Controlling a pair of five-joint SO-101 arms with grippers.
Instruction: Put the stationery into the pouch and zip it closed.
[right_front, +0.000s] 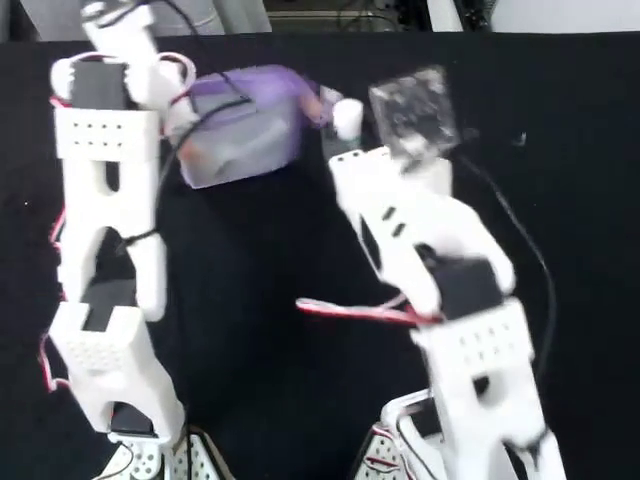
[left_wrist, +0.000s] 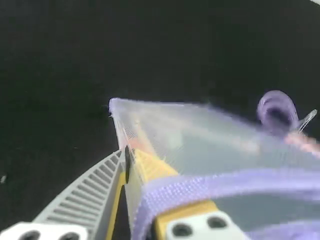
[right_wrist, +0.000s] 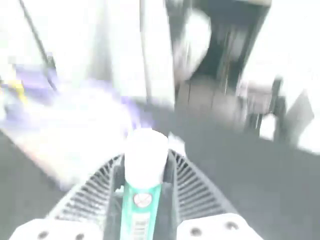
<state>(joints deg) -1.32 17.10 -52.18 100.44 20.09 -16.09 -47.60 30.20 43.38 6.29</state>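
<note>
A translucent pouch (right_front: 240, 130) with purple trim is held up over the back of the black table. My left gripper (right_front: 183, 128) is shut on its left edge. In the left wrist view the pouch (left_wrist: 200, 145) is pinched at its corner by the left gripper (left_wrist: 127, 157), with the purple zip band (left_wrist: 215, 187) over the yellow pad and a purple loop (left_wrist: 275, 110) farther along. My right gripper (right_front: 345, 140) is shut on a glue stick (right_front: 347, 117) with a white cap, right beside the pouch's right end. The right wrist view shows the glue stick (right_wrist: 141, 200) upright in the right gripper (right_wrist: 145, 167), with the pouch blurred behind it.
Black cloth (right_front: 260, 300) covers the table. Red and white cables (right_front: 350, 312) hang between the arms. Both arm bases (right_front: 150, 455) stand at the front edge. A black cable (right_front: 520, 240) runs along the right arm.
</note>
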